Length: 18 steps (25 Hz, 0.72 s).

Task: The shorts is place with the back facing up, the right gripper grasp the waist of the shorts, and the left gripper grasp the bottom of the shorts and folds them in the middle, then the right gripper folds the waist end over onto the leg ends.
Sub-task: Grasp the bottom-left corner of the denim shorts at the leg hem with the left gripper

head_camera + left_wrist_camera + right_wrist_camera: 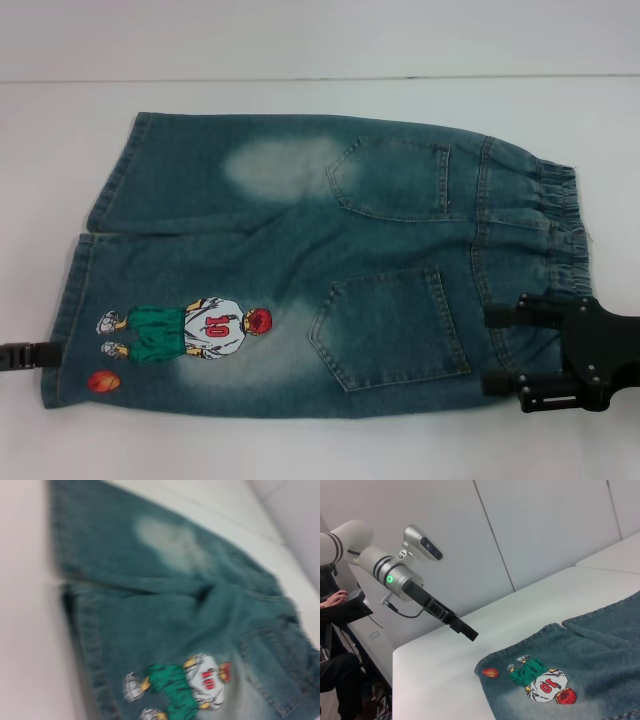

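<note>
The right gripper (498, 348) hovered with jaws spread over the waist (556, 226); the left gripper (470, 634), jaws seemingly closed, hung just off the leg ends (75, 290). The shorts (300, 250) lay flat on the table (300, 90), back up. Soft, limp denim, probably best pinched at the thick edge seams.

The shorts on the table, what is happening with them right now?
The shorts lie flat on the white table, back pockets up, not yet folded. The right gripper hangs open over the waist end, near the lower back pocket. The left gripper is beside the bottom of the shorts, close to the cartoon figure, and holds no cloth yet. It looks like both arms are about to grasp the denim.
</note>
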Each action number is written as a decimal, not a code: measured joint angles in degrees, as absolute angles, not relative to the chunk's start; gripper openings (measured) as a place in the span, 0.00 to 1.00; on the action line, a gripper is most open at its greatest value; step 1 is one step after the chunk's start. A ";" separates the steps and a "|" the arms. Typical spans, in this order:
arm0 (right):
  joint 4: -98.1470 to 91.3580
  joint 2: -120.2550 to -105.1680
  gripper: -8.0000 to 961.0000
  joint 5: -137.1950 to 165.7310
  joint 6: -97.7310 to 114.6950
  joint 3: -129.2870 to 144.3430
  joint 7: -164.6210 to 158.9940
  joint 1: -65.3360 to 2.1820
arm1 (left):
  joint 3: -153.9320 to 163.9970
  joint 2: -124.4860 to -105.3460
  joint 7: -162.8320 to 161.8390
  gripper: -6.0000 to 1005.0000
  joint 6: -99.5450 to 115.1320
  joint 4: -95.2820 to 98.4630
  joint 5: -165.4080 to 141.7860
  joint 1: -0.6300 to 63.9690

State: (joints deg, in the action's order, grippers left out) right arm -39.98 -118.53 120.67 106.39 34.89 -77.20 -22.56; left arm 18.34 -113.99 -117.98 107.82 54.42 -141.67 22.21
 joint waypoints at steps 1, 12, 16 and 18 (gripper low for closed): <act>-39.98 -118.53 0.93 120.67 106.39 34.89 -77.19 -22.59 | 18.40 -113.95 -118.64 0.84 107.57 54.37 -142.12 22.33; -39.99 -118.46 0.92 120.67 106.59 34.89 -77.16 -22.93 | 19.16 -113.68 -126.71 0.84 104.83 53.28 -148.44 24.15; -39.99 -118.50 0.91 120.67 106.37 34.89 -77.16 -23.09 | 19.37 -113.64 -126.87 0.84 102.59 52.13 -149.93 24.63; -39.99 -118.51 0.91 120.67 106.36 34.89 -77.16 -23.09 | 19.51 -113.64 -126.94 0.84 101.85 51.73 -150.03 24.71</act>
State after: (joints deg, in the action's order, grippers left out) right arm -39.99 -118.51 120.67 106.36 34.89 -77.16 -23.09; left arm 19.51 -113.64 -126.94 101.85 51.73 -150.03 24.71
